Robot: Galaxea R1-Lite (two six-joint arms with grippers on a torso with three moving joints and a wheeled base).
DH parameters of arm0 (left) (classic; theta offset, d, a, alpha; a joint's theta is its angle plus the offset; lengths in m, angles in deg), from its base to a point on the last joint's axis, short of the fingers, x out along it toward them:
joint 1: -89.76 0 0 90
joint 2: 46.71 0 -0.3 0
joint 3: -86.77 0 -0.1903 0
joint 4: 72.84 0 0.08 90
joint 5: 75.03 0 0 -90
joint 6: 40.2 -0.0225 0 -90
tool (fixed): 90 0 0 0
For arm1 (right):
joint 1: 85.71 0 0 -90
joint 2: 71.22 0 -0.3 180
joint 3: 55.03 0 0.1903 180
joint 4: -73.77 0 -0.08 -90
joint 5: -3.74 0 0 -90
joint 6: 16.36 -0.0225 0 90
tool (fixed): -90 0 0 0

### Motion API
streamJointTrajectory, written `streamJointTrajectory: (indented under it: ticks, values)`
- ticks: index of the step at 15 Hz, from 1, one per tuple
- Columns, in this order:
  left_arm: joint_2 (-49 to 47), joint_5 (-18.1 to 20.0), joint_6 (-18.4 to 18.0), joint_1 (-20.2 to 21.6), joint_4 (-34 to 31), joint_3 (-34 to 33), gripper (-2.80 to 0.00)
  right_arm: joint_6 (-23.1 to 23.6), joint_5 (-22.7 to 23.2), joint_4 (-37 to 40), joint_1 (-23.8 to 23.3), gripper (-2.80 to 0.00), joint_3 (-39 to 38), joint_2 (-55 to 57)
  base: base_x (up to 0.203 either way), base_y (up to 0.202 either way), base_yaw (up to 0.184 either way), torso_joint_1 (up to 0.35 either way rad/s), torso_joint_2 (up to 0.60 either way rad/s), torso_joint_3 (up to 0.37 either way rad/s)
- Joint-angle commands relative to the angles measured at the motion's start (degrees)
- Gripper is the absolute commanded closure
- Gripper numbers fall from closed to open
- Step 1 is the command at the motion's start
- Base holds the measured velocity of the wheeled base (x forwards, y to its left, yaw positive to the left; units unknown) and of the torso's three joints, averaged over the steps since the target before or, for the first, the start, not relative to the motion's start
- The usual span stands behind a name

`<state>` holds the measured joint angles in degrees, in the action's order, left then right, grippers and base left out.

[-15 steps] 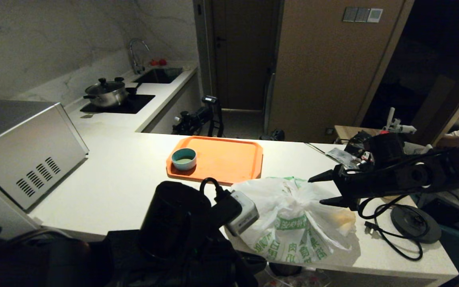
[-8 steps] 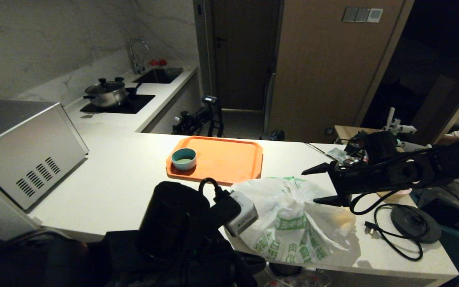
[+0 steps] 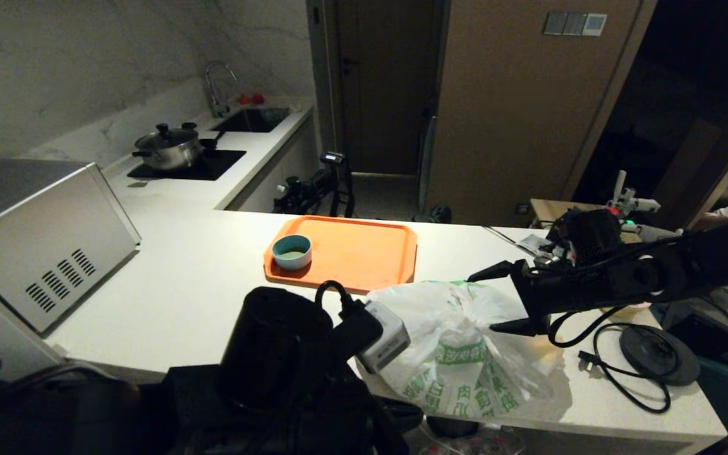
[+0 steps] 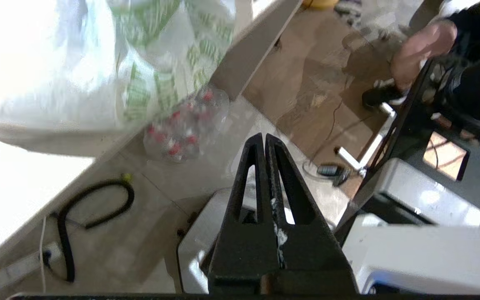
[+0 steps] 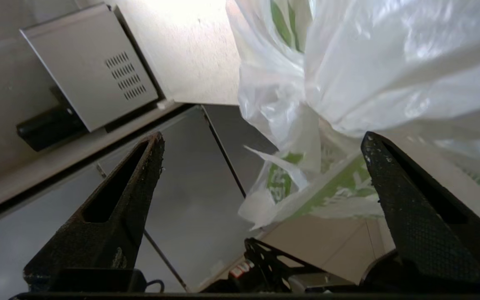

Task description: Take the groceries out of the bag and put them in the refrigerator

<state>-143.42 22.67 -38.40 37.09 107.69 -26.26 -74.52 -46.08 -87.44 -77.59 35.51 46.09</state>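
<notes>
Right tool (image 3: 493, 299) nearer — green-lettered bag (image 3: 465, 354)

Right gripper (image 3: 494, 300) reaching in level from the right, fingers (image 5: 411, 216) spread wide; left gripper (image 4: 261, 139) pointing down, fingers pressed together.

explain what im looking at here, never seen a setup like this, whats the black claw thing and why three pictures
It is a two-armed robot in a kitchen. One picture looks down from a camera on its head; the other two come from cameras on its wrists, behind the fingers. The black claw is the right gripper, open, its fingers either side of the top of a white plastic bag with green print, gripping nothing. The left gripper is shut and empty, held out past the white counter's near edge. Also on the counter: an orange tray with a small teal bowl, a silver vented box and a black kettle base.
</notes>
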Motion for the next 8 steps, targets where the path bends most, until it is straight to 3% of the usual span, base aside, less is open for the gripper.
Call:
streamJointTrajectory:
  ticks: [1, 8]
  values:
    - [-0.44, 0.03, -0.12, 0.02, 3.18, -0.98, 0.00, -0.03, 0.16, -0.08, 0.14, -2.80, -0.63, -0.15, 0.000, 0.000, 0.000, 0.000, 0.00, 0.000]
    - [-0.58, 0.03, -0.12, 0.10, 4.23, -2.03, 0.00, 0.15, -0.19, -0.17, -0.39, -2.80, -0.81, 0.46, 0.000, 0.000, 0.000, 0.000, 0.00, 0.000]
